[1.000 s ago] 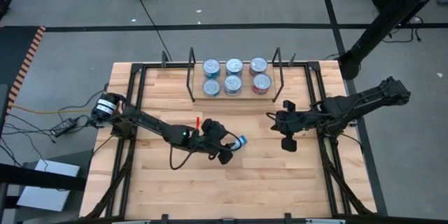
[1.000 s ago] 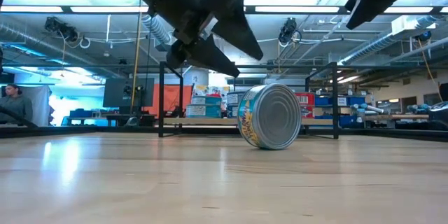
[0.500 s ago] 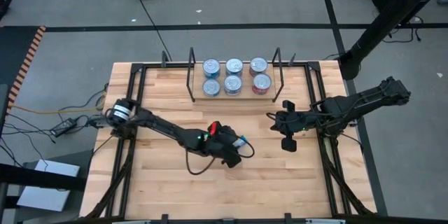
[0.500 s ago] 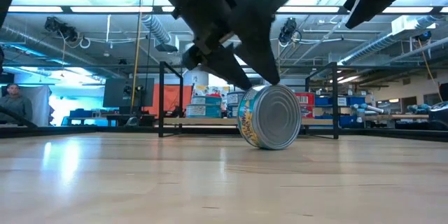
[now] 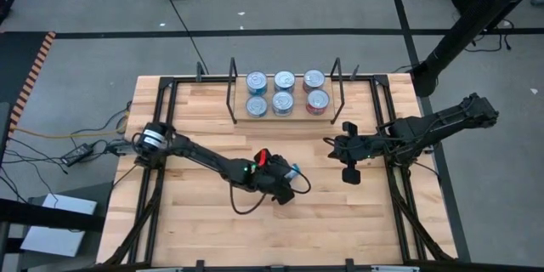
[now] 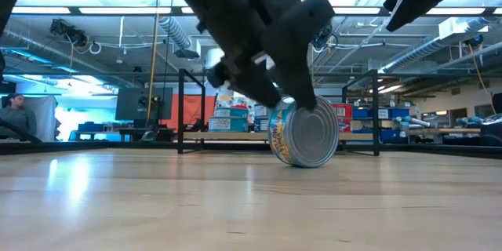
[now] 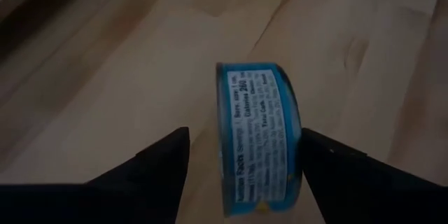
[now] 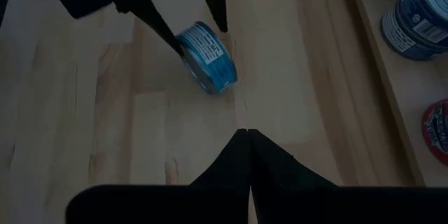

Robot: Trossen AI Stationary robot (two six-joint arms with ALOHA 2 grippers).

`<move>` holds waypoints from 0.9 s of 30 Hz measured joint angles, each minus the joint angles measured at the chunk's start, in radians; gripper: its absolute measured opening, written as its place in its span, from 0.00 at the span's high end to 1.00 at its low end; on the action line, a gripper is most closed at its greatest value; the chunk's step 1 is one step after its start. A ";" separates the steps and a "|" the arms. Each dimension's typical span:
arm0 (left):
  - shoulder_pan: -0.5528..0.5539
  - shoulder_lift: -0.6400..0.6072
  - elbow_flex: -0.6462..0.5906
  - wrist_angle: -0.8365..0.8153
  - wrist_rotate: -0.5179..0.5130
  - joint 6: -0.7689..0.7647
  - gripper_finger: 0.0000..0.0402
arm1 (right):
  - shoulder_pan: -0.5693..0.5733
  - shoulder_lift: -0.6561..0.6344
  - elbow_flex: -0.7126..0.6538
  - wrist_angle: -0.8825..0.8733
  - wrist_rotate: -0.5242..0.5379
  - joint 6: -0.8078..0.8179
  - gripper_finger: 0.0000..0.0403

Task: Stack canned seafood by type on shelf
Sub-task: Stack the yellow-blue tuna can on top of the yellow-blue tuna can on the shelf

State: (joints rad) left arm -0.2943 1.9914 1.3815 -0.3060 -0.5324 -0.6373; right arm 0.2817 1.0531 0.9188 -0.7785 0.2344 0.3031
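One blue-labelled tin (image 5: pixel 291 171) stands on its edge on the wooden table (image 5: pixel 195 212), a little below the middle of the high view, and I have the left gripper (image 5: pixel 286 180) down around it. In my left wrist view the tin (image 7: pixel 260 136) sits between the two dark fingers (image 7: pixel 150 164), which are spread wide on either side of it with a gap showing only on the left side; I would say they are not yet touching it, though the low view is too crowded there to be sure. In the low view the tin (image 6: pixel 304 132) shows its silver end (image 6: pixel 312 133) just right of centre, resting on the board.

Six tins (image 5: pixel 285 93) stand in two rows of three on the shelf (image 5: pixel 285 116) at the top centre of the high view, between two black wire uprights (image 5: pixel 233 89); the right-hand pair have red labels (image 5: pixel 316 99), the others blue or teal.

My right gripper (image 5: pixel 330 143) waits at centre right of the high view, above the table, its fingers (image 8: pixel 238 157) pressed together in its wrist view.
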 joint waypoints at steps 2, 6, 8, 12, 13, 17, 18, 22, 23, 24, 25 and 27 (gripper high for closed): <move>0.001 0.020 0.000 0.025 0.000 0.002 0.35 | 0.000 0.000 0.000 -0.001 0.000 0.000 0.98; 0.002 0.032 -0.002 0.045 -0.014 0.009 0.39 | 0.000 0.000 0.000 -0.001 0.000 0.000 0.98; 0.002 0.031 -0.001 0.049 -0.029 0.009 0.41 | 0.000 0.000 0.000 -0.001 0.000 -0.008 0.98; 0.002 0.020 -0.001 0.062 -0.034 0.011 0.50 | 0.000 0.000 0.000 -0.001 0.007 -0.018 0.98; 0.002 0.017 0.000 0.075 -0.035 0.021 0.53 | 0.000 0.000 0.000 0.000 0.009 -0.018 0.98; 0.000 0.016 0.023 0.063 -0.027 0.099 0.63 | 0.000 0.000 0.000 0.000 0.011 -0.018 0.98; 0.000 0.016 0.037 0.045 -0.027 0.118 0.63 | 0.000 0.000 0.000 0.000 0.012 -0.018 0.98; 0.012 0.016 0.130 -0.120 -0.056 0.183 0.63 | 0.000 0.000 0.000 0.005 0.038 -0.024 0.98; 0.017 0.016 0.160 -0.176 -0.072 0.197 0.63 | 0.000 0.000 0.000 0.009 0.042 -0.034 0.98; 0.020 0.016 0.191 -0.233 -0.099 0.215 0.63 | 0.000 0.000 0.000 0.013 0.044 -0.046 0.98; 0.023 0.016 0.222 -0.293 -0.128 0.226 0.63 | -0.003 0.000 0.000 0.020 0.047 -0.058 0.98; 0.029 0.016 0.284 -0.431 -0.202 0.236 0.63 | -0.005 0.000 0.000 0.036 0.059 -0.081 0.98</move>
State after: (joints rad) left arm -0.2651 2.0075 1.6657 -0.7373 -0.7347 -0.4015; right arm 0.2764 1.0531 0.9188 -0.7423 0.2934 0.2225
